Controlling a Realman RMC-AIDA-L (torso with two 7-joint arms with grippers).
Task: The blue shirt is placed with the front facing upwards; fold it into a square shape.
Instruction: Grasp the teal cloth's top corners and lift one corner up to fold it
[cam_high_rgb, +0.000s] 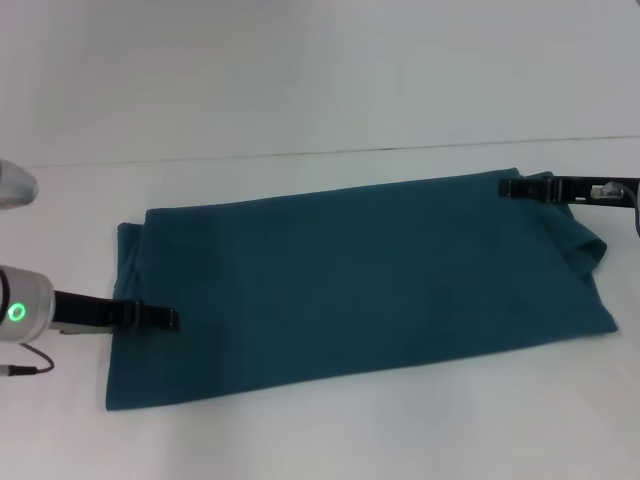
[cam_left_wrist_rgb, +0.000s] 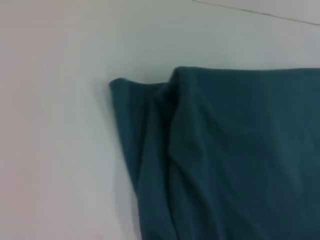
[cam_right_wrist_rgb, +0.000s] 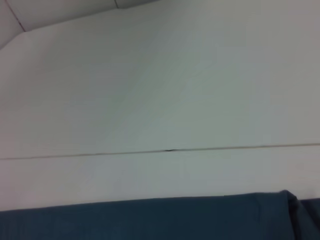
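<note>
The blue shirt (cam_high_rgb: 360, 280) lies flat as a long teal band across the white table (cam_high_rgb: 300, 90), with no print showing. A sleeve or folded layer bulges at its right end. My left gripper (cam_high_rgb: 165, 319) sits low over the shirt's left end, about midway along the left edge. My right gripper (cam_high_rgb: 510, 187) rests at the shirt's far right corner. The left wrist view shows a rumpled, layered corner of the shirt (cam_left_wrist_rgb: 240, 160). Only the shirt's far edge (cam_right_wrist_rgb: 150, 220) appears in the right wrist view, with bare table beyond it.
A thin seam (cam_high_rgb: 330, 152) runs across the table behind the shirt. Bare white tabletop surrounds the cloth in front (cam_high_rgb: 400, 430) and behind. A cable (cam_high_rgb: 25, 368) hangs by my left arm.
</note>
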